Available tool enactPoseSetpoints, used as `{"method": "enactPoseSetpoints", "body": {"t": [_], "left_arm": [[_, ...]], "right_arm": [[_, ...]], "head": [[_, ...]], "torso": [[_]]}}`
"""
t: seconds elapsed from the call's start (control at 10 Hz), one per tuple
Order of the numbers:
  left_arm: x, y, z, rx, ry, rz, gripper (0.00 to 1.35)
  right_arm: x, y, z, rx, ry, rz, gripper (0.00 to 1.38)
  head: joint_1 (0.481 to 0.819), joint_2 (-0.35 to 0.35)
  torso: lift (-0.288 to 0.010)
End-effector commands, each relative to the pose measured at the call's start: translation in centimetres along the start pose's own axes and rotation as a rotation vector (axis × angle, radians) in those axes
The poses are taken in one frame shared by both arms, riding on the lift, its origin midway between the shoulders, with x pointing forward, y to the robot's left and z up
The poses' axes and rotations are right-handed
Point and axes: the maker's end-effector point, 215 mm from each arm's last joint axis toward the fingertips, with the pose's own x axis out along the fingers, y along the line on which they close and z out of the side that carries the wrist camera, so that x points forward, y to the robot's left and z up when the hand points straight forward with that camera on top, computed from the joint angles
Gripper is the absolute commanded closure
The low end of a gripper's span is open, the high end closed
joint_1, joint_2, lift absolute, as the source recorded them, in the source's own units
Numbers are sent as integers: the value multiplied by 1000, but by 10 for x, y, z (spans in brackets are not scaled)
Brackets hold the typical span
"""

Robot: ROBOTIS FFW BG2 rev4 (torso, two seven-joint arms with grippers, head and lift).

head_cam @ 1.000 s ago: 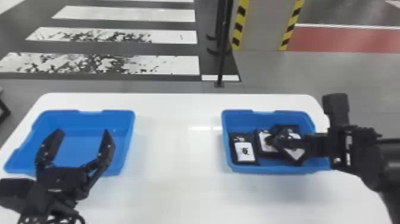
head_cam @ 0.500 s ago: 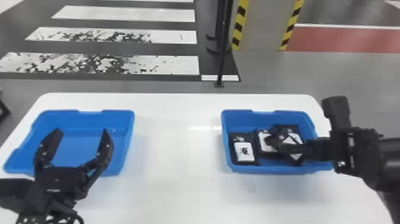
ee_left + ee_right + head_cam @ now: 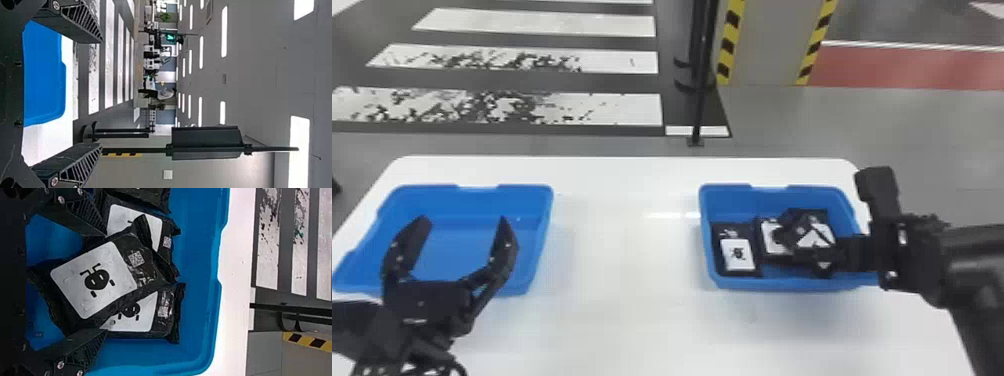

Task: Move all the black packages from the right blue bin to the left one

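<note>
The black packages [image 3: 96,282] are in the right blue bin [image 3: 772,188]. The topmost lies askew across two others: one [image 3: 152,224] partly covered on its left side, and one [image 3: 166,317] poking out beneath its right side. A fourth package [image 3: 738,257] lies flat close along the bin's left wall. Bare blue floor shows between the pile and the far wall, with another strip towards the near wall.

The right pincer [image 3: 804,245] is down in this bin, its fingers [image 3: 88,344] well apart, one either side of the topmost package; I cannot tell whether either touches it. Its arm [image 3: 927,255] comes in across the bin's right edge, so that rim is the crowded one.

From the bin's left rim, a wide, bare stretch of white worktop [image 3: 627,260] runs across to the left blue bin [image 3: 474,188], open room from one rim to the other. A narrower band lies behind both bins, up to the worktop's far edge. The left pincer [image 3: 464,220] hangs over the left bin, fingers spread apart with nothing between them, its base over the near rim. Past the far edge stands a thin black pole [image 3: 701,100].
</note>
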Motion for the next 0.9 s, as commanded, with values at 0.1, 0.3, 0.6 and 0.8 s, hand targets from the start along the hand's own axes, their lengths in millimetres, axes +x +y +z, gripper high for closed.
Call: {"method": "enactPoseSetpoints", "body": {"t": [0.1,0.3,0.6,0.8], "left_arm": [[0,0,0,2,0,1,94],[0,1,-1,6,1,2,94],[0,2,-3,7,3,2,94],[-2,4,-2,10,-2,5,94]], "right_arm": [[1,-3,-5,-3,30,-10,252],[6,1,-7,-17,56,7,677],[8,11,-6,-7,49,40,1053],[10,19,-1,-16,18,62,1118]], "head": [[695,-61],[695,-63],[695,-54],[695,-47]], "torso": [[-140],[-140],[-140],[-140]]}}
